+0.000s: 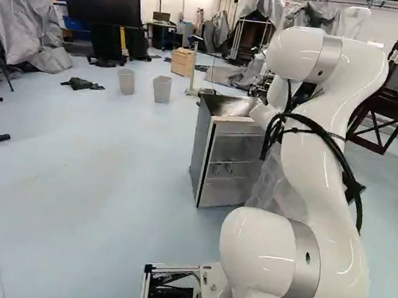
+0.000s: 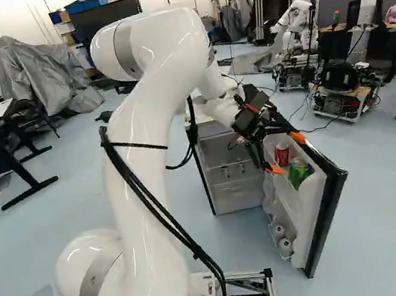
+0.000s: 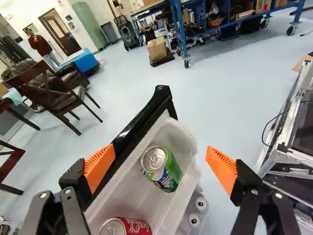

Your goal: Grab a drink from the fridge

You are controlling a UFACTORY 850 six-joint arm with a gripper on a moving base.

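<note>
While the fridge (image 2: 238, 191) stands with its door (image 2: 331, 197) swung out, the gripper (image 2: 286, 154) is over the upper door bin (image 3: 139, 198), open, nothing held. In the wrist view, the orange pads (image 3: 100, 164) of the gripper (image 3: 160, 162) stand wide apart, one on each side of the bin. Green can (image 3: 170, 177): upright in the bin, ahead of the gripper and roughly midway across the gap, top toward the camera, touched by neither pad. Red can (image 3: 132, 226): same bin, just beside the green one with some bin floor between them, off toward the finger on the door's black edge side; also untouched. One pad overlaps that black edge in the wrist view; can't tell if it makes contact. The other is out past the bin's outer wall, over the floor.

Right base view agrees: both cans in the upper bin, right by the fingertips. Two white round-topped items (image 3: 201, 204) sit in a lower door bin, and a few small containers (image 2: 225, 172) stand on a shelf inside the fridge. Left base view: white arm (image 1: 324, 156) hides the gripper and both cans; fridge body shows beside the arm.
</note>
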